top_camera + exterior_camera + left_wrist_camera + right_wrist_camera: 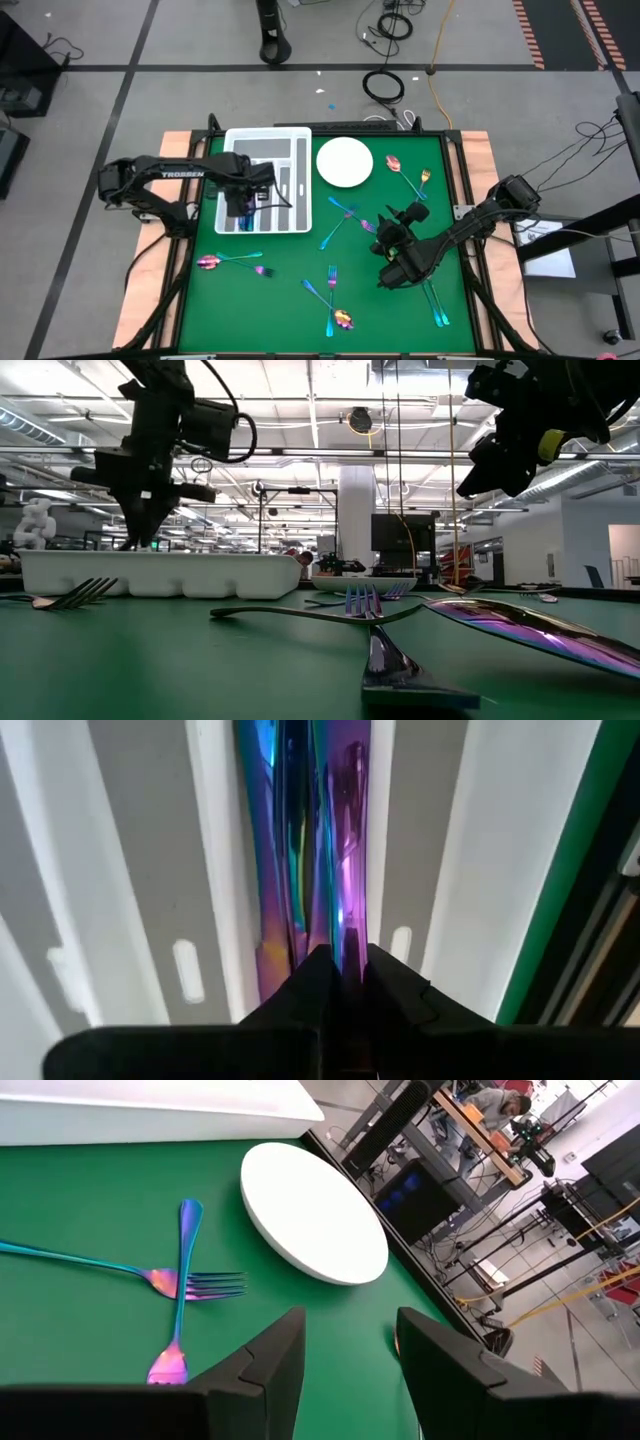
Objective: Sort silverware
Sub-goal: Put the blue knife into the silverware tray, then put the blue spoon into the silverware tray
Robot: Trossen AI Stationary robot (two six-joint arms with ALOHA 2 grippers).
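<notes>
From above we see the left gripper (238,205) hanging over the white divided tray (300,180), which lies just left of the round plate (345,162) on the green worktop (280,290). The right gripper (385,235) hovers right of the tray, below the plate, with the silverware (338,225) scattered around it — forks and spoons on the green.

At worktop height, a fork (345,608) lies in front of the tray, right of centre.

The left wrist camera shows its fingers (310,982) pinched narrowly on an iridescent piece (315,840) above a grey tray slot.

The right wrist camera shows fingers (270,1355) partly open, holding nothing — two crossed forks (180,1280) lie beside the plate.
</notes>
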